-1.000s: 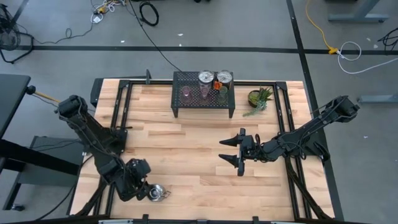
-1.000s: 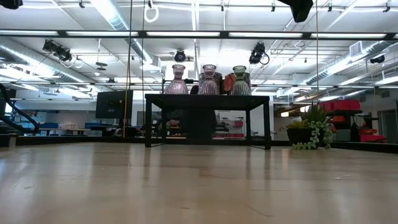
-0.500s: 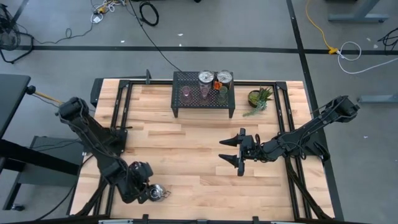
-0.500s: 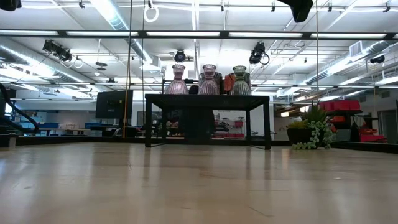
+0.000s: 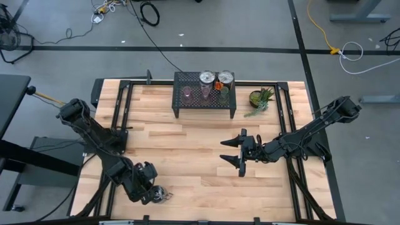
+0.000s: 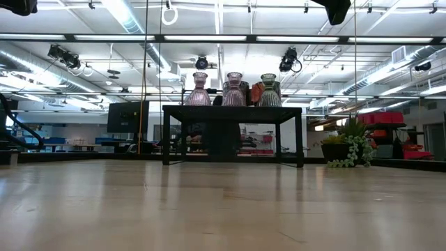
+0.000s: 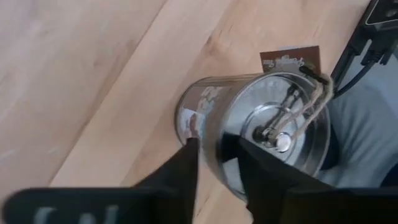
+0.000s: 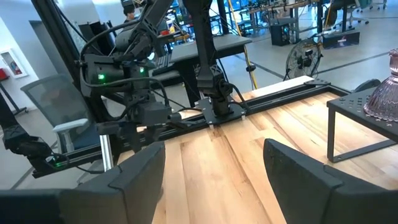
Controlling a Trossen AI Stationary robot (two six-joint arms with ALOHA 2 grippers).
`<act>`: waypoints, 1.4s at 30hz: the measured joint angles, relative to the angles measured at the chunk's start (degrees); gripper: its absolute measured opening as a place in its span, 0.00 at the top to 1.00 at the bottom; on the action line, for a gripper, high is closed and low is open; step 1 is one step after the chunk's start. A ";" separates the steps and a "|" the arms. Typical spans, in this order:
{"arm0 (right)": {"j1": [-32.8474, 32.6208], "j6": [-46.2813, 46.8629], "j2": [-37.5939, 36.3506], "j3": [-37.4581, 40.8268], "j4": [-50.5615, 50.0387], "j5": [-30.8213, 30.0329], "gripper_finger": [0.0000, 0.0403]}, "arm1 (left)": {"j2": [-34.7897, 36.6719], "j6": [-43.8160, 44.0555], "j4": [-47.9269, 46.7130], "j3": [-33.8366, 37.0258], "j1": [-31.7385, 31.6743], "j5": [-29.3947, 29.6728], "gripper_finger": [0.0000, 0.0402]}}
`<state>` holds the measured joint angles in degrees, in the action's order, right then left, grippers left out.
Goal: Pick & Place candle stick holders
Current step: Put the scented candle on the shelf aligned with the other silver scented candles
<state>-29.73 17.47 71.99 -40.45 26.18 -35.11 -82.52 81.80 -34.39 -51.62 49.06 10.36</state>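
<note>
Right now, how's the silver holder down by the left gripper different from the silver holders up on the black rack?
The silver holder by the left gripper sits on the bare table at its near left corner; the silver holders on the rack sit raised on the black mesh rack at the far edge. The left gripper's fingers straddle its wall; no gripper is near the rack ones. Both are shiny round metal.

Bright, even light falls from ceiling strip lamps (image 6: pixel 132 17) seen in the low view; shadows on the table (image 5: pixel 187 140) are soft and faint. Glare shines on the silver holder (image 7: pixel 261 134) in the left wrist view, where the near fingers (image 7: pixel 180 180) are blurred
</note>
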 joint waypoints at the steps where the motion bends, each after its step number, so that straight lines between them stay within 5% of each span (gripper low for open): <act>1: 0.00 -0.01 0.00 0.00 0.01 0.00 0.33 | 0.02 0.02 0.00 -0.02 -0.15 -0.31 0.76; 6: 0.00 -0.02 0.00 0.00 0.01 0.00 0.33 | 0.04 -0.81 -0.98 0.02 -0.19 -0.85 0.97; 23: 0.00 -0.12 0.00 0.00 0.15 0.00 0.33 | 0.52 -6.52 -5.92 -0.78 -4.52 -1.21 1.00; 42: 0.01 -0.63 0.00 0.00 -0.05 0.00 0.33 | 0.35 -14.01 -20.74 -10.19 -8.52 1.13 1.00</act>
<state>-29.73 16.84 71.99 -40.45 26.13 -35.11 -82.17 67.79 -55.13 -61.81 40.53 11.49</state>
